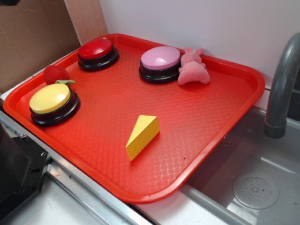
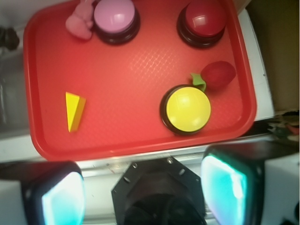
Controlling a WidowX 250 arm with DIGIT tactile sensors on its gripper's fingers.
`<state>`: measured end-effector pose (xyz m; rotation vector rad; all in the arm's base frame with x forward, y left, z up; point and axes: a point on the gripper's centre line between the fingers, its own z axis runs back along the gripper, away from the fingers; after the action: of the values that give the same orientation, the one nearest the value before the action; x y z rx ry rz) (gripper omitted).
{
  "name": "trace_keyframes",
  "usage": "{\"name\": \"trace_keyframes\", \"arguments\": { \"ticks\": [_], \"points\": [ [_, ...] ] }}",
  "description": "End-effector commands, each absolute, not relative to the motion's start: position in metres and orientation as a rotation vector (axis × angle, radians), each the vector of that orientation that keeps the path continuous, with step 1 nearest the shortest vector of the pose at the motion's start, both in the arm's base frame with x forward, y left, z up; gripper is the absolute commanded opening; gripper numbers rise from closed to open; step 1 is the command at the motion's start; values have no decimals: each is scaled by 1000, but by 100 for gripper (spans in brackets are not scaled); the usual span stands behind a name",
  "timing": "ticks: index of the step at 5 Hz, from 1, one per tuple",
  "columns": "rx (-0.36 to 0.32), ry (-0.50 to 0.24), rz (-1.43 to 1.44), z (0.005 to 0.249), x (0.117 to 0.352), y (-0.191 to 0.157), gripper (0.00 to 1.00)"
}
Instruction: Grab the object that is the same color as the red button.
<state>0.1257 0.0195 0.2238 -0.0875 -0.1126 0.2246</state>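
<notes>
Hand (image 2: 140, 192) shows only in the wrist view: two fingers (image 2: 63, 197) wide apart at the bottom edge, all but the tips cut off by the frame, nothing between them, touching nothing. It hangs over the counter (image 2: 140, 157) edge, short of the tray. Exterior view doesn't show the hand at all.

Largest first:
- Red tray (image 1: 225, 117) on the counter, carries everything. Exterior view also shows a sink (image 1: 253, 187) and grey faucet (image 1: 281, 89) at 3 o'clock of the tray; wrist view only catches a blurred bit of that at its left edge.
- Pink button (image 1: 161, 58) at 12 o'clock on the tray.
- Red button (image 1: 96, 49) at 10-11 o'clock, glossy dome on black base.
- Yellow button (image 1: 50, 98) at 9 o'clock.
- Yellow wedge block (image 1: 142, 136) around 6 o'clock, well apart from the rest.
- Pink plush animal (image 1: 193, 70) touching the pink button's 3 o'clock side; blurred in wrist view.
- Red toy fruit (image 1: 55, 74), the target: between the red and yellow buttons, near the tray's rim, its green leaf against the yellow button's base. Exterior view hides the contact line; wrist view shows the leaf (image 2: 198, 80) clearly.
</notes>
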Motion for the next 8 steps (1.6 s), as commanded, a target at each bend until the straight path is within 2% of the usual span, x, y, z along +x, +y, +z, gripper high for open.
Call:
{"name": "trace_keyframes", "arguments": {
  "ticks": [1, 2, 3, 4, 5, 6, 7, 8],
  "points": [
    [-34, -232, 533, 208, 149, 68, 100],
    [-24, -309, 670, 187, 165, 86, 100],
    [12, -295, 795, 152, 180, 103, 100],
    [41, -350, 818, 116, 188, 111, 100],
    [113, -327, 895, 87, 192, 129, 100],
    [154, -262, 951, 63, 196, 142, 100],
    [196, -230, 969, 48, 202, 147, 100],
    [181, -210, 992, 36, 203, 150, 100]
  ]
}}
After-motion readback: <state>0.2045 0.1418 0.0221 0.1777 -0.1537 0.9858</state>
